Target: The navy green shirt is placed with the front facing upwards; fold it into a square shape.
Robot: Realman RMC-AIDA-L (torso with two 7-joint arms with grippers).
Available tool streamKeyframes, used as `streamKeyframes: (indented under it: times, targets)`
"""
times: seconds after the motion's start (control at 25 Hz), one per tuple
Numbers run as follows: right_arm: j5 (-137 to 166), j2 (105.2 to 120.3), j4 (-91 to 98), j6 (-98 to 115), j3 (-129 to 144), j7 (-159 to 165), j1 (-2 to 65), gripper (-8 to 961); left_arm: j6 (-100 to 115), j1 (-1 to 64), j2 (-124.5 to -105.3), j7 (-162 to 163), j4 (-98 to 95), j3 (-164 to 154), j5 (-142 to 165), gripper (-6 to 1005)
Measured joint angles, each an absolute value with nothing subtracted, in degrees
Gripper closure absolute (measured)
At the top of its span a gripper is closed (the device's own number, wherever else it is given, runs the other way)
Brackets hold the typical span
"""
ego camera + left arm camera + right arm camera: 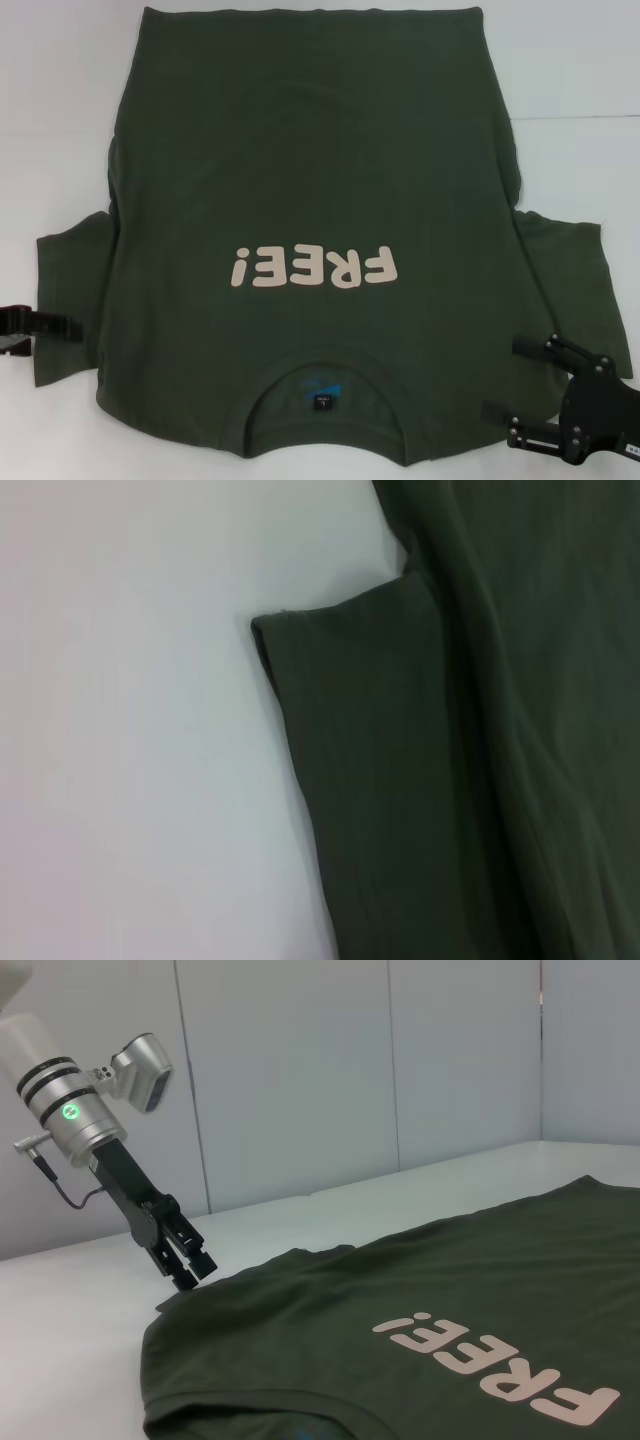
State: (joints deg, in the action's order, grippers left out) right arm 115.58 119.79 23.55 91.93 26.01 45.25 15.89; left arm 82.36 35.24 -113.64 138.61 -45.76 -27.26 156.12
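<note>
Shirt: the navy green shirt [300,180] lies flat, print up, collar at 6 o'clock.
Left gripper [62,325]: at 9 o'clock beside the sleeve, fingers nearly together, empty.
Right gripper [512,378]: at 4 o'clock over the shoulder, fingers spread, empty, ready to pinch.

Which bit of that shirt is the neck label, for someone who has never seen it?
Start at the navy green shirt spread over the white table, then go to its collar on the edge nearest the robot, below the cream lettering. The neck label sits inside that collar, the only blue patch on the green cloth.
</note>
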Motion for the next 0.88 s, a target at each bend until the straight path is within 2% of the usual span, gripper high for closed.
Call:
streamKeyframes:
  times: [0.88]
  targets:
    - [115.6,119.79,23.6,91.9,26.0,45.3,16.0,12,82.7,36.2,-113.57,140.0,-43.6,-28.5,155.9,125]
